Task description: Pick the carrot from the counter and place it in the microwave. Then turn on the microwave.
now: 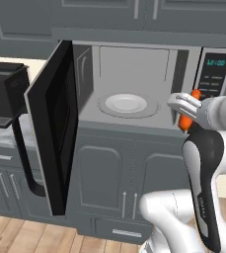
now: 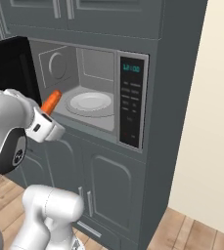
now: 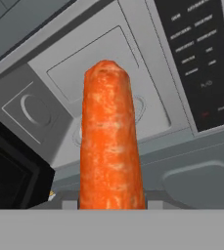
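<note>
The pincer (image 1: 187,109) is clenched on the carrot (image 1: 189,109), holding it in the air just in front of the microwave (image 1: 134,89), level with the lower edge of the opening and toward its keypad side. In the left base view the carrot stands roughly upright between the white fingers (image 1: 180,102), its orange ends showing above and below them; in the right base view it sticks up and slants toward the cavity from the pincer (image 2: 49,108). The hand view looks along the carrot (image 3: 111,139) into the oven. The door (image 1: 53,123) is swung wide open to the left, with its dark bar handle (image 1: 26,158) hanging on the outer face. Inside, a round white turntable plate (image 1: 127,104) lies flat on the cavity floor, bare. The keypad (image 2: 131,105) sits right of the opening, its cyan display (image 1: 215,63) lit. A black coffee machine (image 1: 5,94) stands on the tabletop (image 1: 1,141) left of the door, well apart from the carrot.
</note>
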